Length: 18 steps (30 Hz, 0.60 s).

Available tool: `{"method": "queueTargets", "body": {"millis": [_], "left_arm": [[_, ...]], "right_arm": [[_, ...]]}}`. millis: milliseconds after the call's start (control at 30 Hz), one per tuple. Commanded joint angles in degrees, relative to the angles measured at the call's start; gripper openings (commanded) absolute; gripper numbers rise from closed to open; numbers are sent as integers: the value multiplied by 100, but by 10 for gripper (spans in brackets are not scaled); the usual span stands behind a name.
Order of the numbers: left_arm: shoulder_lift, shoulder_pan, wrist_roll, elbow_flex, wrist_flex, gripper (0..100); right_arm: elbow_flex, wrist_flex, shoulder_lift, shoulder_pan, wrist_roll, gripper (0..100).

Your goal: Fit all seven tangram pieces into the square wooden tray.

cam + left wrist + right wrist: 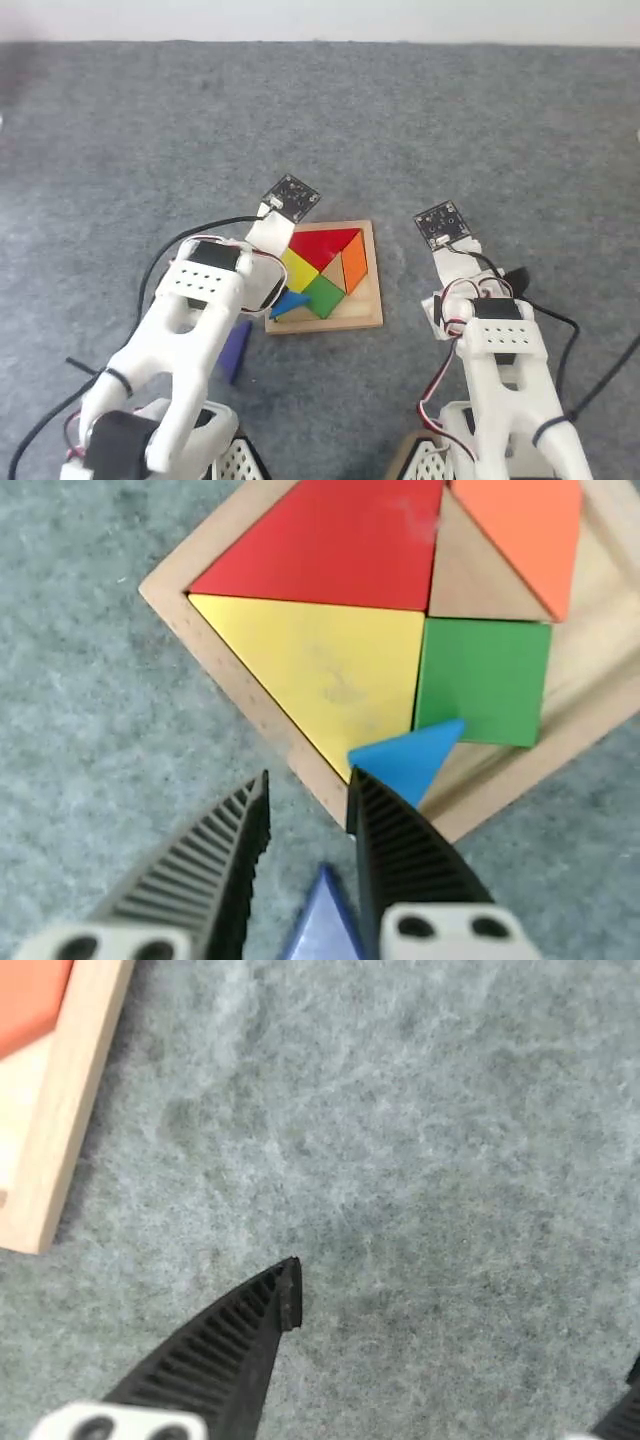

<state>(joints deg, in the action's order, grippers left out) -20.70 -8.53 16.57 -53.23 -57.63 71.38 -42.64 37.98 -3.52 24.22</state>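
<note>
My left gripper [307,780] is open, its ribbed black plastic fingers [400,850] spread apart over the near edge of the tray. My right gripper [460,1320] is wide open too, hanging over bare grey felt [420,1110] just beside the tray's pale wood rim [60,1110].

In the high view the square wooden tray [372,322] sits just below the middle of the frame, between my two arms. Inside it, all smooth painted wood:
- a big red triangle [330,540]
- a big yellow triangle [320,665], touching the red one along one edge
- a green square [483,680]
- an orange piece [520,530]

There's also a tan triangular patch [475,575] between them. I can't tell if that's a plain piece or the tray floor.

The small blue triangle [410,760] lies tilted across the tray's lower-left rim, right against one of my left fingertips. A purple piece [236,350] lies on the fuzzy mat, lower left of the tray.
</note>
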Motion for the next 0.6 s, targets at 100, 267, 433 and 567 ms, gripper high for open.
{"method": "queueTargets", "body": {"millis": [100, 267, 433, 567], "left_arm": [[0, -9, -70, 22, 149, 130], [0, 97, -70, 22, 132, 130], [9, 62, -79, -66, 123, 130], [167, 53, -79, -75, 141, 130]], "right_arm": [[-44, 66, 136, 22, 44, 504], [-44, 66, 136, 22, 44, 504], [-44, 66, 136, 22, 44, 504], [-44, 66, 136, 22, 44, 504]]}}
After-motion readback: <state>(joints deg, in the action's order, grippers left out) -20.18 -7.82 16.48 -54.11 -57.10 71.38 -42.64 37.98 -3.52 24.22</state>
